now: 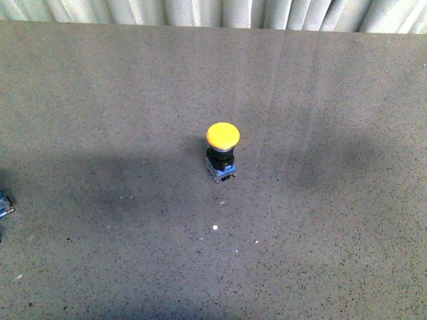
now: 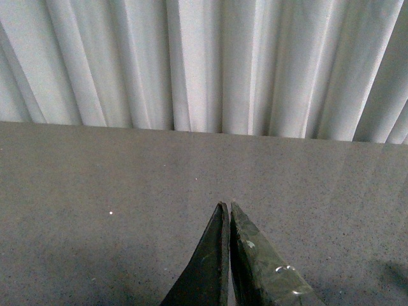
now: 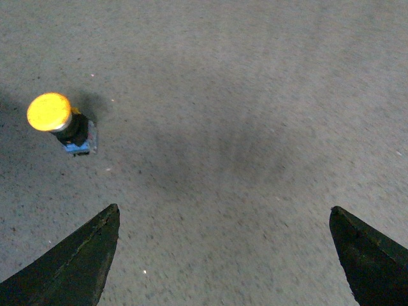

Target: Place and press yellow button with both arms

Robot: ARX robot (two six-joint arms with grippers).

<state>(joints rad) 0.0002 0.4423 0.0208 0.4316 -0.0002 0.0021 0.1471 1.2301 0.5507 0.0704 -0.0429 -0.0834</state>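
The yellow button (image 1: 222, 136) stands upright near the middle of the grey table, its yellow cap on a black collar and a small blue-grey base. The right wrist view also shows the yellow button (image 3: 50, 112), well off to one side of my right gripper (image 3: 224, 210), which is open with nothing between its fingers. My left gripper (image 2: 228, 205) is shut on nothing, its tips together above bare table, and the button does not show in its view. Neither arm shows clearly in the front view.
A pleated white curtain (image 2: 204, 64) hangs behind the table's far edge (image 1: 213, 28). A small dark object (image 1: 5, 203) pokes in at the left edge of the front view. Soft shadows lie on the table beside the button.
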